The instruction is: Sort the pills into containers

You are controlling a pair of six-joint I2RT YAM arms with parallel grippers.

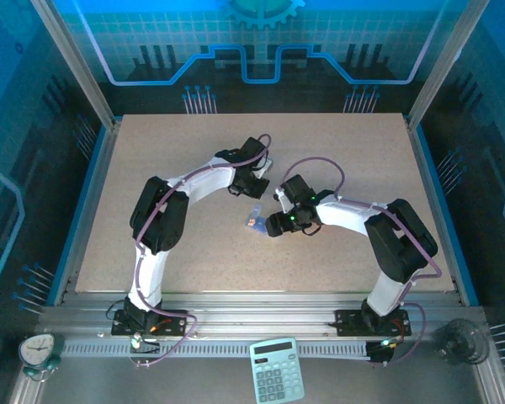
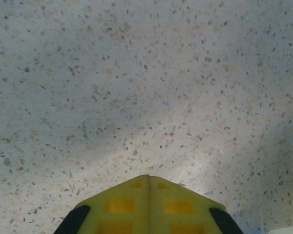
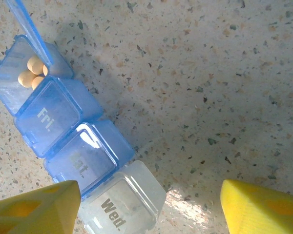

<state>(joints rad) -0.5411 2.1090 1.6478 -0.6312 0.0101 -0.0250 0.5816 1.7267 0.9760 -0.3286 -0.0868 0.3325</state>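
1. My right pincer (image 3: 150, 191) stands well open and holds nothing; its yellow fingers (image 3: 36, 207) sit at the lower left and lower right of the right wrist view, with bare table (image 3: 210, 97) across most of the gap.
2. My left pincer (image 2: 149, 178) is shut tight, pads pressed together and nothing between them, at the bottom centre of the left wrist view over bare speckled surface.
3. The pill box (image 3: 63, 131) lies along the left side of the right wrist view, running from upper left to bottom centre; its open compartment (image 3: 10, 85) at upper left holds a few orange pills (image 3: 31, 73), its lid (image 3: 27, 24) raised; the "Fri." and "Sat." cells look closed, and a clear "Wed." cell (image 3: 122, 204) ends the row at the bottom.
4. Risk, as I judge it: my lower-left finger is right beside the "Sat." and "Wed." cells; coming down from here could push the light box and tip pills out of the open cell.
5. The raised lid could snag a finger; I see no loose pills here, so I cannot tell what is left to sort.
6. Pose, top view: both arms bend inward to mid-frame; my right wrist points left at the box, my left pincer (image 1: 259, 181) just above it; the two are close enough to knock.
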